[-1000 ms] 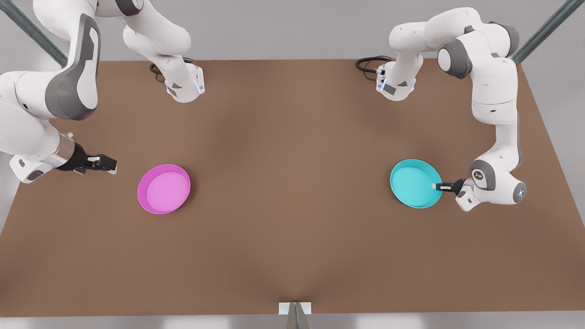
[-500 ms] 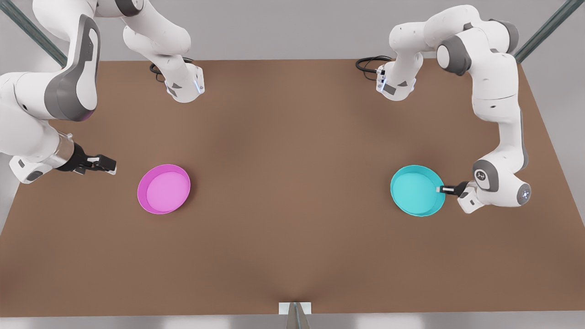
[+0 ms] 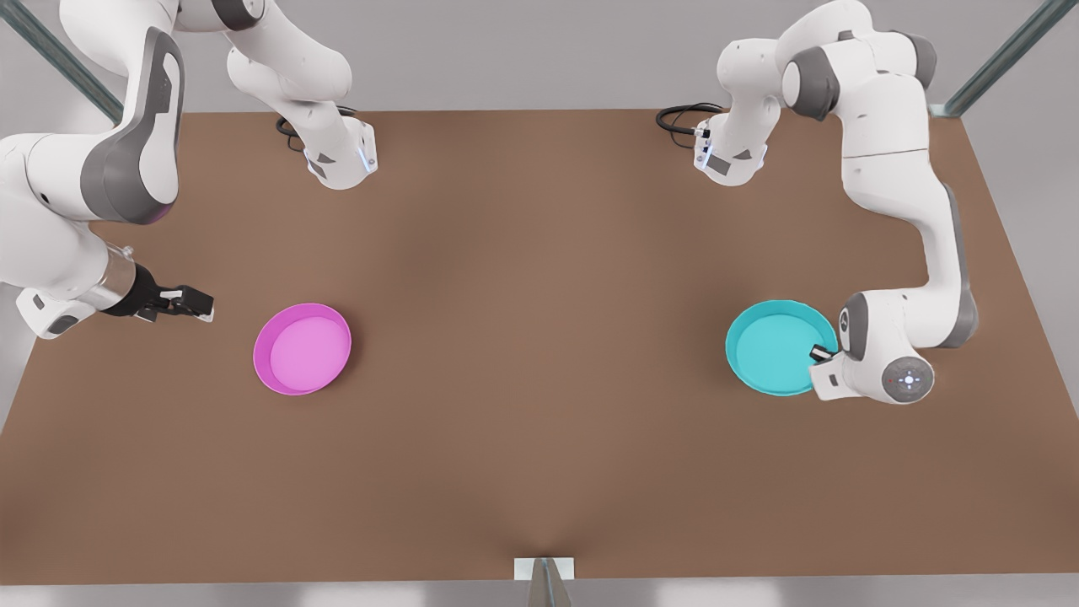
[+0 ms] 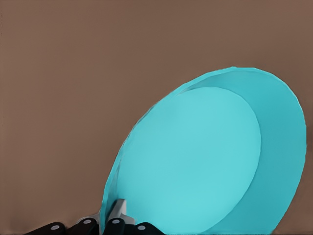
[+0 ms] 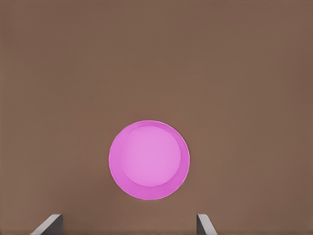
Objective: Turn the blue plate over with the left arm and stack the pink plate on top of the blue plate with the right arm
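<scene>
The pink plate [image 3: 302, 349] lies flat on the tabletop [image 3: 539, 421] toward the front view's left. The right hand [image 3: 195, 303] is beside it, farther left, apart from it. The blue plate [image 3: 777, 347] is well apart, toward the front view's right, tilted. The left hand [image 3: 818, 352] clamps its right rim.

Smooth plastic blue plate [image 3: 771, 358] and pink plate [image 3: 302, 349]; matt brown table [image 3: 539, 337].
</scene>
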